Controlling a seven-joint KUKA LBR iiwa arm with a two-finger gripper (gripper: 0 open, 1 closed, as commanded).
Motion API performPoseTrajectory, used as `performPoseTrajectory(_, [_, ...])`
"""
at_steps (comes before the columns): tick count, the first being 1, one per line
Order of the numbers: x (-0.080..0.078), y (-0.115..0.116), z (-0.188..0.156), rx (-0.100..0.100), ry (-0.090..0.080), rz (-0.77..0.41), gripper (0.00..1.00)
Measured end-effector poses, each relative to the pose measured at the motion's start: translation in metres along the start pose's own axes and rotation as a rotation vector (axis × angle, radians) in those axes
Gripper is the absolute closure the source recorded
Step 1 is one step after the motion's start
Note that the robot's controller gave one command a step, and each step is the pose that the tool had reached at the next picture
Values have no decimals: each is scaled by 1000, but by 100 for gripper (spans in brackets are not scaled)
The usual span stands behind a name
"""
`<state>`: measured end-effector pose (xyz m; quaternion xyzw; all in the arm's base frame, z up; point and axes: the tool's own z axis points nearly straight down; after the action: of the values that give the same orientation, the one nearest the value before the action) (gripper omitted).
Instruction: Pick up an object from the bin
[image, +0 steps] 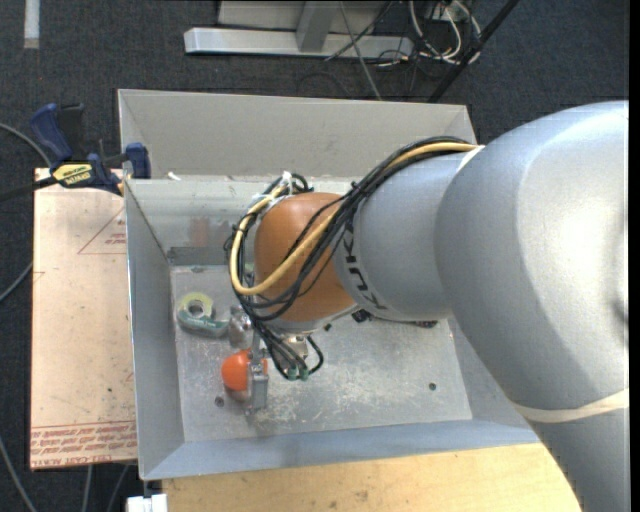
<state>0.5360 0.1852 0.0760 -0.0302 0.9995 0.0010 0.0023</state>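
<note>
Orange ball (236, 372) near the tape roll (200, 312) may roll away if nudged by the gripper (256, 386); I cannot tell whether it is open or closed.

Orange ball (235, 371), grey bin (150, 330)

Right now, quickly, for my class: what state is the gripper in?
Gripper: cannot be told, open or shut; it is down in the bin beside a small orange ball.
</note>
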Motion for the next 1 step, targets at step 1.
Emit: performPoseTrajectory(1, [-6,-17,6,1,3,290,100])
